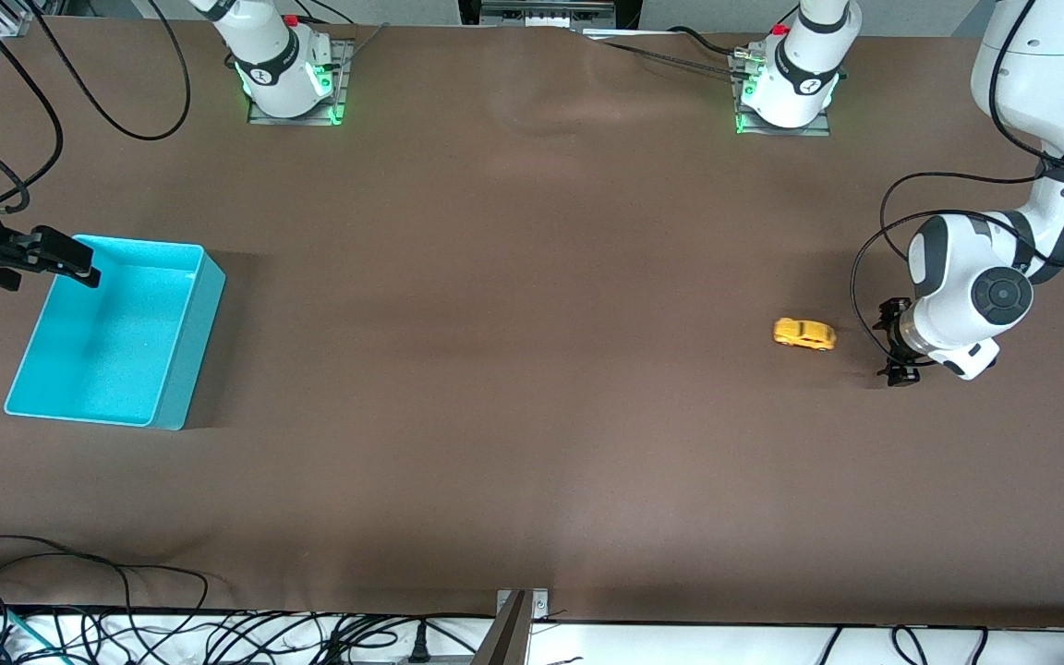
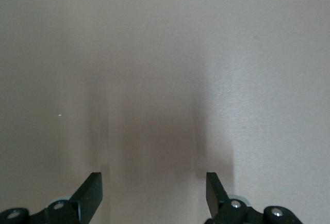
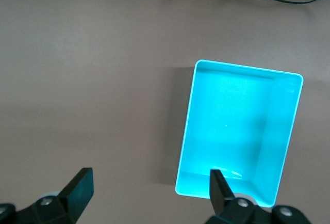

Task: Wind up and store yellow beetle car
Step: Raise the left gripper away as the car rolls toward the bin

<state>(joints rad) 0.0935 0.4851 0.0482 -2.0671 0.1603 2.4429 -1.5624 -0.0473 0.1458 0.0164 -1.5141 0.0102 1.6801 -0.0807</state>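
Yellow beetle car (image 1: pixel 804 333) rests free on the table, far from the turquoise bin (image 1: pixel 183 356); left gripper (image 1: pixel 894 344) beside it and right gripper (image 3: pixel 149 190) over the bin both gape empty, so the car, if wound (unclear), may roll off.

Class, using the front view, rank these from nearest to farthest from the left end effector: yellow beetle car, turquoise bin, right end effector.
Left end effector, open, low over the table.
1. Yellow beetle car, just beside it.
2. Turquoise bin, at the right arm's end.
3. Right end effector, over the bin's rim.

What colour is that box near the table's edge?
Turquoise; the box shows best in the right wrist view.
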